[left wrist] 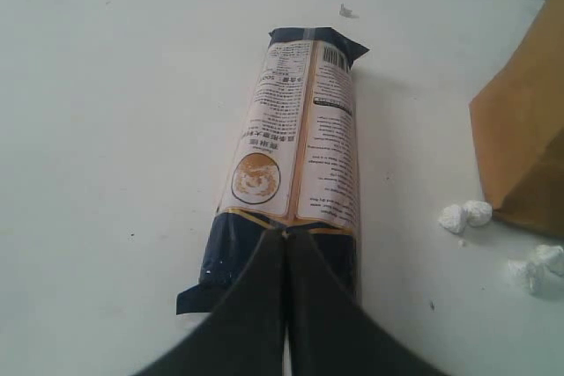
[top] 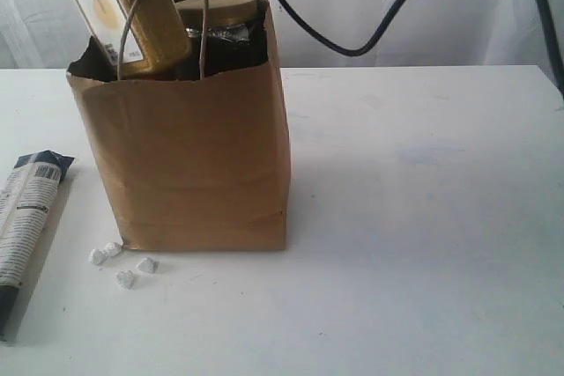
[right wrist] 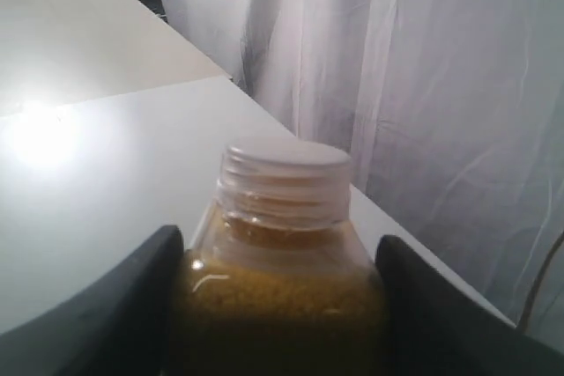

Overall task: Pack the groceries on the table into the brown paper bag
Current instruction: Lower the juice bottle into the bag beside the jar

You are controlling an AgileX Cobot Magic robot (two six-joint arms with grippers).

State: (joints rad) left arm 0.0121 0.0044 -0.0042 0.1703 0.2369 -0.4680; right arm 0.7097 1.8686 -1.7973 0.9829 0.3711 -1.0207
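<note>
The brown paper bag (top: pixel 194 165) stands open on the table (top: pixel 423 217). The orange bottle (top: pixel 145 19) hangs tilted over the bag's mouth, its lower end inside. My right gripper (right wrist: pixel 278 257) is shut on the orange bottle (right wrist: pixel 284 173) just below its pale screw cap. A gold-lidded jar (top: pixel 216 11) and something dark and silvery (top: pixel 231 37) show inside the bag. The long blue-white package (top: pixel 26 209) lies flat to the bag's left. My left gripper (left wrist: pixel 286 232) hovers shut and empty over the near end of that package (left wrist: pixel 295 129). Several white lumps (top: pixel 123 263) lie by the bag's front corner.
A white curtain hangs behind the table. Black cables (top: pixel 352 33) droop from the arm above the bag's right side. The bag's wire-like handles (top: pixel 203 15) stand up beside the bottle. In the left wrist view the bag's corner (left wrist: pixel 529 138) sits near the lumps (left wrist: pixel 465 216).
</note>
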